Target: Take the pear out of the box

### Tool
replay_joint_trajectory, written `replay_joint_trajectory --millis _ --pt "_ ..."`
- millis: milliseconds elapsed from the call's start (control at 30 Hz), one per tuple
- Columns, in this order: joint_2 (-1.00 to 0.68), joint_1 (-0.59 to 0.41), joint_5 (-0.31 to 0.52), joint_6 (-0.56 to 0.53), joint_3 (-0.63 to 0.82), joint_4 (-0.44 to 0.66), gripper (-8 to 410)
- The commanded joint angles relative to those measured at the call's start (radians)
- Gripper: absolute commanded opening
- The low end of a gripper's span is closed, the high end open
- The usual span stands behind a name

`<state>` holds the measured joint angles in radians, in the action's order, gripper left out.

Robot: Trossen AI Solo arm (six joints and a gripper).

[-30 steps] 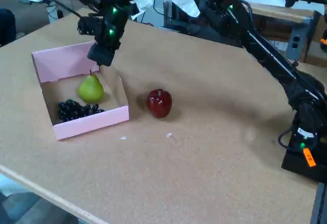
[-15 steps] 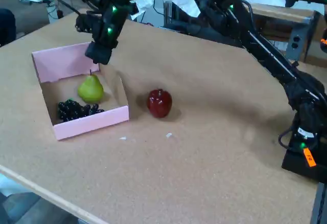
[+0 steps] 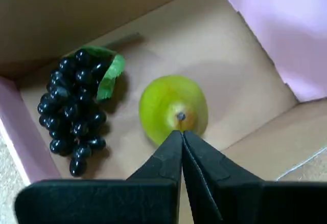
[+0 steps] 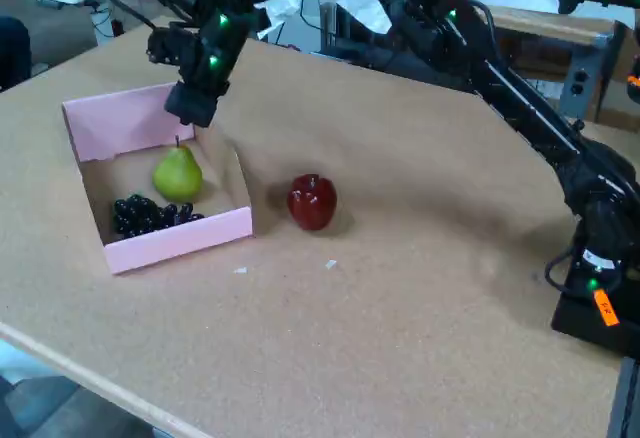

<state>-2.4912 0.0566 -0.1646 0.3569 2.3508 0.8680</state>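
Fixed view, left to right: the box (image 4: pixel 160 243) sits on the left part of the table (image 4: pixel 400 308), pink outside, brown inside, taller flap at the far-left side. Inside it, the grapes (image 4: pixel 150 215) lie toward the near wall, and the pear (image 4: pixel 178 175) stands upright just behind them, stem up, still in the box. The gripper (image 4: pixel 192 108) hangs above the box's far right corner, clear of the pear, not touching it. Right of the box, outside it and close to its right wall, is the apple (image 4: pixel 312 202). The arm (image 4: pixel 480 58) runs off to its base at the far right.

Wrist view: grapes (image 3: pixel 76 106) with a green leaf on the left, pear (image 3: pixel 172 109) at centre on the box (image 3: pixel 219 55) floor, apart from the grapes. The gripper (image 3: pixel 182 134) fingertips meet just below the pear's stem in the picture; jaws closed together, holding nothing.
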Motion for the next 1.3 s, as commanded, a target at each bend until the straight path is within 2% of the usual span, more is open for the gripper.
replay_joint_trajectory --millis 0,333,500,667,967,1267 --pt "-0.027 0.002 -0.020 -0.011 0.002 -0.016 0" --pt "-0.048 0.002 -0.039 -0.016 0.007 -0.022 0" --pt "-0.025 0.002 -0.032 -0.041 0.006 -0.021 0" --pt "-0.023 0.002 -0.018 0.003 0.006 -0.006 0" --pt "-0.023 0.003 -0.010 -0.027 0.006 0.027 0" --pt "-0.023 0.005 0.009 -0.011 0.006 0.048 0"
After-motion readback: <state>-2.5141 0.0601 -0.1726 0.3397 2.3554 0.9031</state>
